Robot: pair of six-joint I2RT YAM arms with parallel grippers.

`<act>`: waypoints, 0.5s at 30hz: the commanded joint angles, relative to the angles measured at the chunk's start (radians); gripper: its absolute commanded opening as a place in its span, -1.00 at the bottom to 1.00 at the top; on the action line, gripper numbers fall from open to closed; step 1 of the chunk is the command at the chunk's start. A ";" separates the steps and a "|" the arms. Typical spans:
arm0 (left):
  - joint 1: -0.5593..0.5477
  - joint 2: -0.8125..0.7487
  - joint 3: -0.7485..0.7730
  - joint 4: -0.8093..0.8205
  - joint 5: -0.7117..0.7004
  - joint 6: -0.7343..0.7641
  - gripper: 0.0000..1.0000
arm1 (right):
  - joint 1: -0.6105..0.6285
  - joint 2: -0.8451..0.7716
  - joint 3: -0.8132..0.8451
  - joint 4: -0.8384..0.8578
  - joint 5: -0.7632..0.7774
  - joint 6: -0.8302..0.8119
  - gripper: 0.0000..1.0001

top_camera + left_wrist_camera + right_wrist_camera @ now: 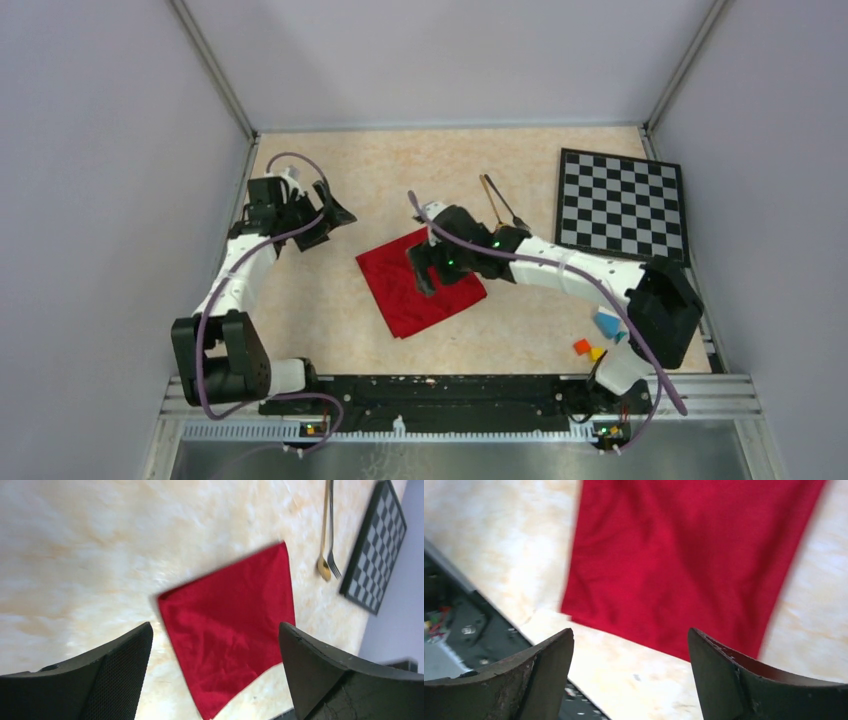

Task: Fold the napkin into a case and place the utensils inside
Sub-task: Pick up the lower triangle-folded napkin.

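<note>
The deep-red napkin (400,290) (235,615) (684,555) lies flat near the middle of the table, turned at an angle. My right gripper (425,270) (630,632) hovers over its right part near one edge, open and holding nothing. My left gripper (335,222) (215,627) is raised at the back left, well clear of the cloth, open and empty. The utensils lie side by side behind the napkin: a gold spoon (492,205) (324,567) and a dark fork (512,214) (333,567).
A black-and-white checkered board (622,205) (375,550) sits at the back right, just beyond the utensils. Small coloured blocks (600,335) lie near the right arm's base. The black base rail (450,390) (469,625) runs along the near edge.
</note>
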 commanded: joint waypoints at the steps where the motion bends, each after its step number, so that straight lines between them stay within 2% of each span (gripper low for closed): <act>1: 0.110 -0.042 0.039 -0.055 -0.071 0.056 0.97 | 0.144 0.160 0.171 -0.133 0.020 0.105 0.66; 4: 0.182 -0.037 0.038 -0.051 -0.089 0.033 0.97 | 0.215 0.314 0.344 -0.258 0.058 0.132 0.66; 8: 0.240 -0.032 0.012 -0.010 -0.056 0.010 0.97 | 0.256 0.453 0.479 -0.356 0.057 0.154 0.64; 15: 0.266 -0.018 -0.045 0.045 -0.051 0.027 0.97 | 0.317 0.608 0.670 -0.475 0.074 0.173 0.33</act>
